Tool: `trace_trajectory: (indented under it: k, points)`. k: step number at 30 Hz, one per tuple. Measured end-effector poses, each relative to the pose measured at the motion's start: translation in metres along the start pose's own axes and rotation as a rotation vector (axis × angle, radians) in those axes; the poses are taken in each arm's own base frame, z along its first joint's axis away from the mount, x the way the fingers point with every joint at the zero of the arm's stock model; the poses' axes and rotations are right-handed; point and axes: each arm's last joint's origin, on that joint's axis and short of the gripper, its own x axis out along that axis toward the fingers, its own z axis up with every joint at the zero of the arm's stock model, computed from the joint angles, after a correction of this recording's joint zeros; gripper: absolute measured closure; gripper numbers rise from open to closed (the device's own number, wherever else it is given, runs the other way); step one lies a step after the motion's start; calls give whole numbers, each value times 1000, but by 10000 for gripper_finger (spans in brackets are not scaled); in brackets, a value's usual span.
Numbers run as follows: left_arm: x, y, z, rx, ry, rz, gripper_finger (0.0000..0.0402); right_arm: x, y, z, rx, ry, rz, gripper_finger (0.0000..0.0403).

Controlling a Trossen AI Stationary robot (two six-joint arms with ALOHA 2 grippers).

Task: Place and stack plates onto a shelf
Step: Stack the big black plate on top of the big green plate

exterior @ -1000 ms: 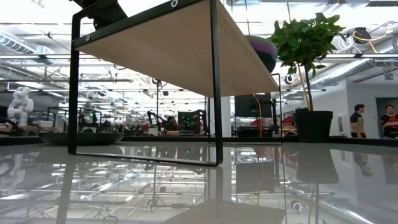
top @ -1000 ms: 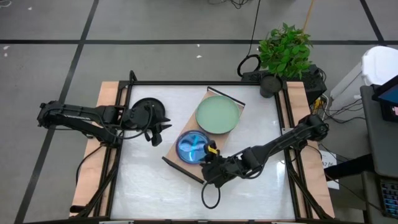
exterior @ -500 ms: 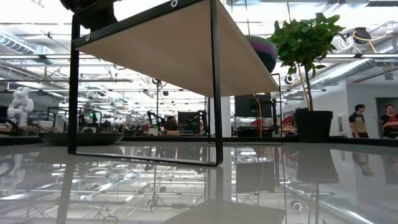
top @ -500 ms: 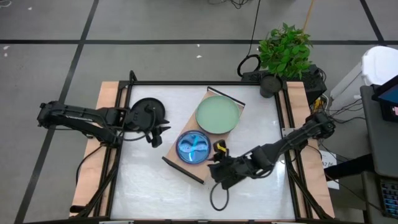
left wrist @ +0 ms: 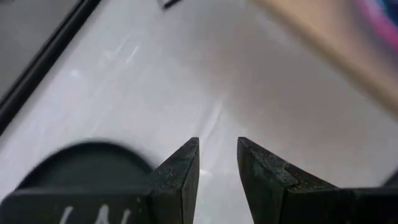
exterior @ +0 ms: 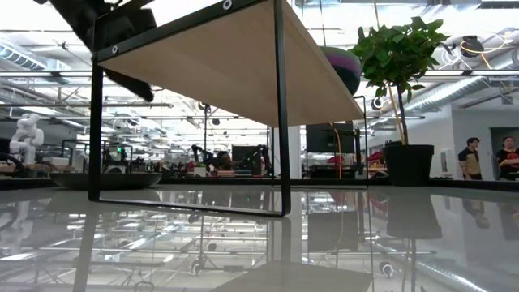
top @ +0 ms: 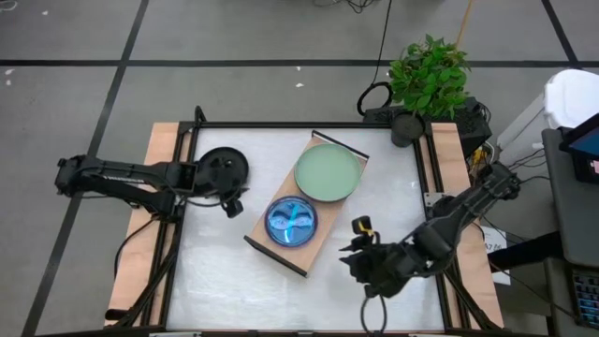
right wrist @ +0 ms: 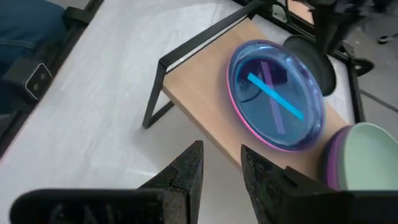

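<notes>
The shelf (top: 329,211) is a light-wood board on black end rails, lying slantwise mid-table. A pale green plate (top: 328,173) sits on a purple one (right wrist: 333,163) at its far end. A translucent cyan plate (right wrist: 277,102) sits on a pink one at its near end. A black plate (top: 223,167) lies flat on the table left of the shelf. My left gripper (left wrist: 217,155) hovers by that plate's near edge (left wrist: 81,165), open by a narrow gap. My right gripper (right wrist: 222,158), also narrowly open, is off the shelf's near end, over the near right of the table (top: 356,253).
A potted plant (top: 426,80) stands at the table's far right corner. Bare white table (top: 243,290) lies near the shelf and to its left. In the low view the shelf's black rail (exterior: 280,105) stands close ahead, with people far behind at the right.
My right gripper has drawn back from the shelf's near end toward the table's near right corner. My left gripper has come down a little beside the black plate. The plates and the shelf have stayed where they were.
</notes>
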Motion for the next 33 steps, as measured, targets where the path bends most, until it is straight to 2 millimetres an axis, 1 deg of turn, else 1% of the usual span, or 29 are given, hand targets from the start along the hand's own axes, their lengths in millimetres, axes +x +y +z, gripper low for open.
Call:
trace_trajectory:
  k: [5,8,10,20,27,33]
  points:
    - [10,9,-15,-119,86,54,286,-6,8,-5,-20,20,-35,310]
    - [17,15,-25,-235,140,86,286,-7,10,-6,-4,22,-32,310]
    - [20,20,-29,-273,169,96,286,-8,10,-6,-1,22,-31,310]
    - [37,35,-50,-329,282,129,286,-6,7,-6,-28,26,-38,310]
    - [53,39,-55,-382,358,150,286,-6,7,-5,-40,20,-56,310]
    - [67,39,-56,-375,399,164,286,-6,7,-5,-58,18,-67,310]
